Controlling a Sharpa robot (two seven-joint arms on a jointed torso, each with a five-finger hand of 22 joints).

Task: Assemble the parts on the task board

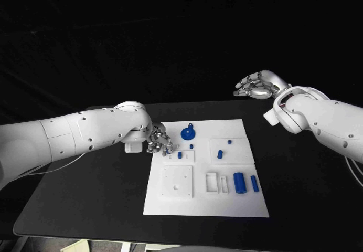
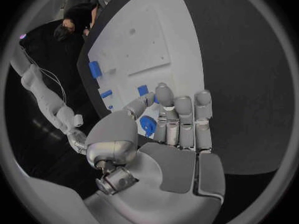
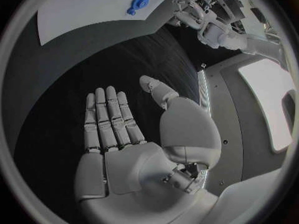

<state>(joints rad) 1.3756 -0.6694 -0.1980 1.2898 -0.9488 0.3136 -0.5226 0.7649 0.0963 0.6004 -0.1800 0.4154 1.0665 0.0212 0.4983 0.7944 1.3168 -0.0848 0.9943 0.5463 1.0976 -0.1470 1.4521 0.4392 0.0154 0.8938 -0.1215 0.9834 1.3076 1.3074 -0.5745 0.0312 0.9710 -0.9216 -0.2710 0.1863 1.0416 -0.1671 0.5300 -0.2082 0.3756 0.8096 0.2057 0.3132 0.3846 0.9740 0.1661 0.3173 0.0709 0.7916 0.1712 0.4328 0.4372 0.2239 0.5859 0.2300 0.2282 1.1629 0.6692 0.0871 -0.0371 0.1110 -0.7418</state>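
1. Your left hand sits at the board's left edge, fingers bent, pinching a small blue peg between thumb and index finger. They lie just beside the round blue part near the board's far left corner. In my judgement, a careless move from here could knock it sideways.
2. Another small peg stands just beside those fingers. Sweep inward and you may tip it.
3. The board lies loose-looking on the desk; I cannot tell whether it is fixed. Pressing at its edge might slide it and shift every part.
4. Your right hand is raised well apart from the board, past the desk's far edge, flat and empty. It steadies nothing.
5. The cylinder and slim bar rest near the board's right side, untouched; the cylinder would probably roll if bumped.
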